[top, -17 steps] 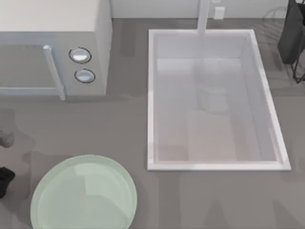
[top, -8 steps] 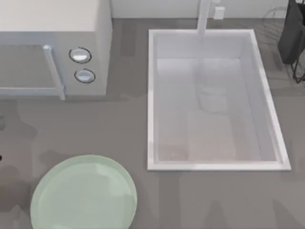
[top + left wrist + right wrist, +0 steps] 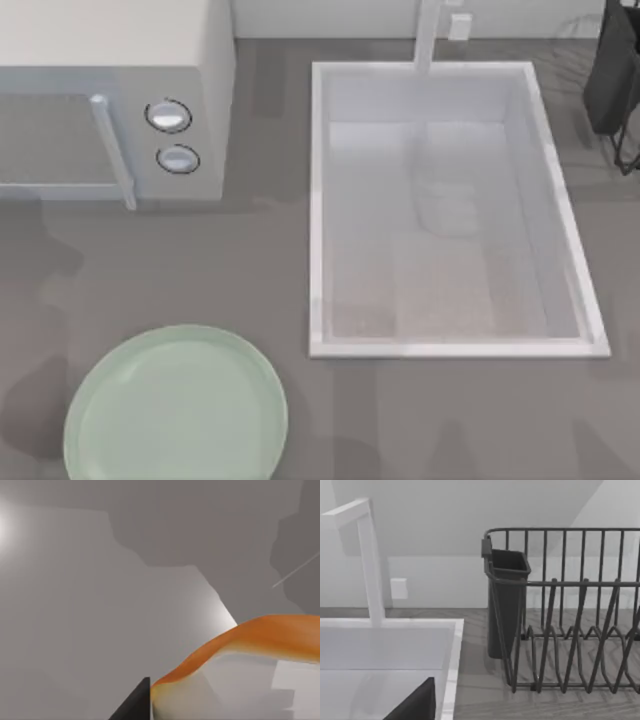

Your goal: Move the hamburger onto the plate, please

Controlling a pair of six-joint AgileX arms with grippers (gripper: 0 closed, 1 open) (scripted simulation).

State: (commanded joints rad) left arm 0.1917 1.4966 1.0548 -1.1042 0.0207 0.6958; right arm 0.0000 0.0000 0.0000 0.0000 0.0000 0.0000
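The hamburger looms close in the left wrist view, an orange curved top over a pale whitish underside. It sits against a dark fingertip of my left gripper, which is shut on it above the grey counter. The plate, large, round and pale mint green, lies on the counter at the front left of the top view with nothing on it. A dark part of my right gripper shows at the bottom of the right wrist view, in front of the sink's right side.
A white sink basin with a faucet fills the middle right. A microwave stands at the back left. A dark wire dish rack with a cutlery cup stands at the back right.
The dark bit of my left arm at the top view's left edge has slid out of the picture to the left. Shadows on the counter beside the plate have shifted.
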